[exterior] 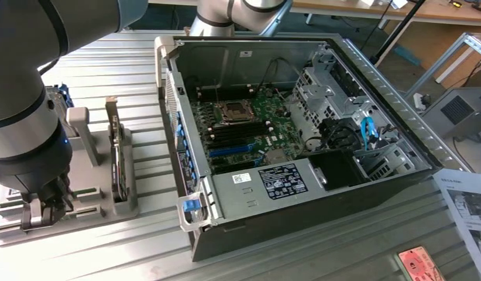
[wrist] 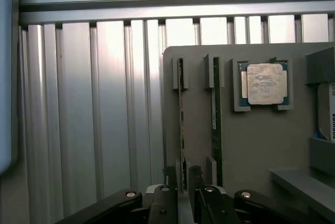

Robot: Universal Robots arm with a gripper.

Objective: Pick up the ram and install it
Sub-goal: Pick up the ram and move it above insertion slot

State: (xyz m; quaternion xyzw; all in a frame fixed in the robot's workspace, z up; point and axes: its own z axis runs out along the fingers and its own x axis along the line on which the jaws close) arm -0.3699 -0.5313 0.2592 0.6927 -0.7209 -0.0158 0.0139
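Two thin green ram sticks stand on edge in slots of a grey holder [wrist: 251,145]. The nearer ram [wrist: 181,109] runs between my gripper's [wrist: 182,174] two fingertips, with a small gap on each side. The jaws stand open, astride its end. The second ram [wrist: 216,114] lies parallel beside it, untouched. In the exterior view my gripper [exterior: 47,212] hangs low over the holder [exterior: 100,213] at the left, well apart from the open computer case [exterior: 381,88]. The black memory slots [exterior: 239,132] lie on the motherboard inside the case.
A processor chip [wrist: 266,84] sits in a recess of the holder, with a silver hard drive [wrist: 327,111] at its edge. A larger card [exterior: 116,158] stands upright in the holder. The ribbed metal table [exterior: 116,64] surrounds everything. Papers [exterior: 471,205] lie at the exterior view's right.
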